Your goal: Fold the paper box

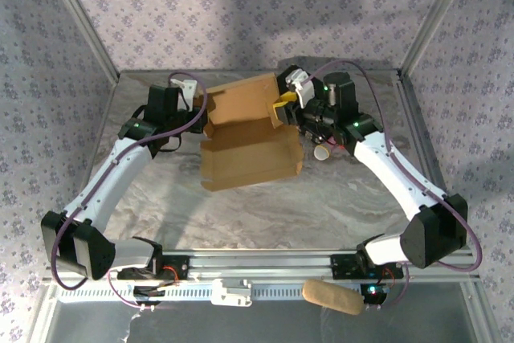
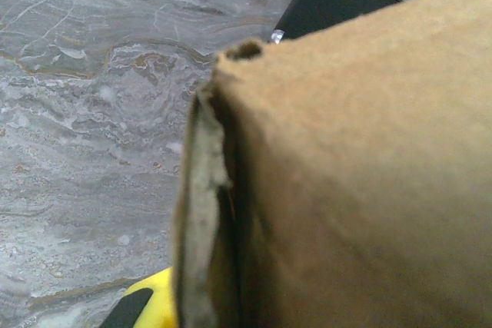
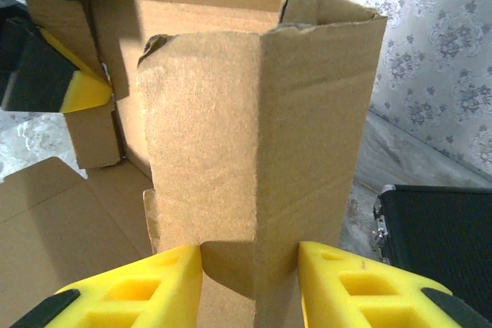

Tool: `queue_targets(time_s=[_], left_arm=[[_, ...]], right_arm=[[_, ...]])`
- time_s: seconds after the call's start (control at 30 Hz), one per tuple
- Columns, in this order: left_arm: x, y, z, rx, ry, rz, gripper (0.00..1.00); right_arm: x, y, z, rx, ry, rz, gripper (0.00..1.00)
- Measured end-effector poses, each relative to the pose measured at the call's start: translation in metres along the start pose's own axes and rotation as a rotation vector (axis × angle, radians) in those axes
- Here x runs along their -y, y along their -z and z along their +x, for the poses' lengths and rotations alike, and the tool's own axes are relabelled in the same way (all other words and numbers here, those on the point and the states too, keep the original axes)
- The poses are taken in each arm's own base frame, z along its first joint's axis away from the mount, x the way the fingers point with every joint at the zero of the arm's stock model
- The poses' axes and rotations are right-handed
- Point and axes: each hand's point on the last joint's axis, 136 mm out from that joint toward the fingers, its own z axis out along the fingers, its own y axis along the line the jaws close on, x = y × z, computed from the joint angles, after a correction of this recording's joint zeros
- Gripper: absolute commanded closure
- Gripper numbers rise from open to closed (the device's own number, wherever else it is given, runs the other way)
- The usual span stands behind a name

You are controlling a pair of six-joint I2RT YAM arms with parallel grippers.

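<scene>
The paper box [image 1: 249, 146] was found partly folded at the middle of the tabletop [image 1: 337, 206]. Its left wall was pinched in the nearly closed left pincer [image 1: 199, 110]. An upright corner flap stood between the yellow fingers [image 3: 154, 289] of the right pincer [image 3: 250, 282], near a black case [image 3: 446, 243].

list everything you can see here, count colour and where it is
paper box: 1, tan-brown, table centre, partly folded, between the grippers
black case: 1, black, on the table beside the box
small round thing: 1, white, on the table by the right arm
roll-shaped thing: 1, beige, on the front rail
table: 1, grey marbled
left arm, right arm: 2, white with black joints
left gripper: 1, yellow fingers, shut on the box's left wall
right gripper: 1, yellow fingers, part open around a box corner
</scene>
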Motion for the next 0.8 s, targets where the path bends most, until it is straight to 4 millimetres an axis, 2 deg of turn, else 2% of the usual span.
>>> queue_targets(time_s=[0.2, 0.37, 0.5, 0.53, 0.63, 0.7, 0.8], left_arm=[[-0.005, 0.0, 0.004, -0.014, 0.002, -0.025, 1.0], [-0.011, 0.001, 0.006, -0.022, 0.004, -0.06, 1.0], [-0.012, 0.001, 0.007, -0.027, 0.005, -0.069, 1.0], [-0.013, 0.001, 0.007, -0.025, 0.005, -0.072, 1.0], [-0.013, 0.002, 0.007, -0.023, 0.003, -0.077, 1.0], [-0.01, 0.002, 0.007, -0.022, -0.002, -0.071, 1.0], [-0.007, 0.004, 0.006, -0.017, -0.007, -0.064, 1.0]], right_arm=[[0.01, -0.016, 0.003, -0.028, 0.009, 0.057, 0.77], [0.014, -0.026, 0.006, -0.052, 0.032, 0.134, 0.98], [0.016, -0.028, 0.003, -0.04, 0.045, 0.178, 1.0], [0.016, -0.029, 0.003, -0.037, 0.047, 0.183, 0.99], [0.017, -0.03, 0.005, -0.033, 0.05, 0.191, 0.72], [0.016, -0.031, 0.005, -0.028, 0.051, 0.188, 0.66], [0.017, -0.031, 0.001, -0.009, 0.053, 0.189, 0.64]])
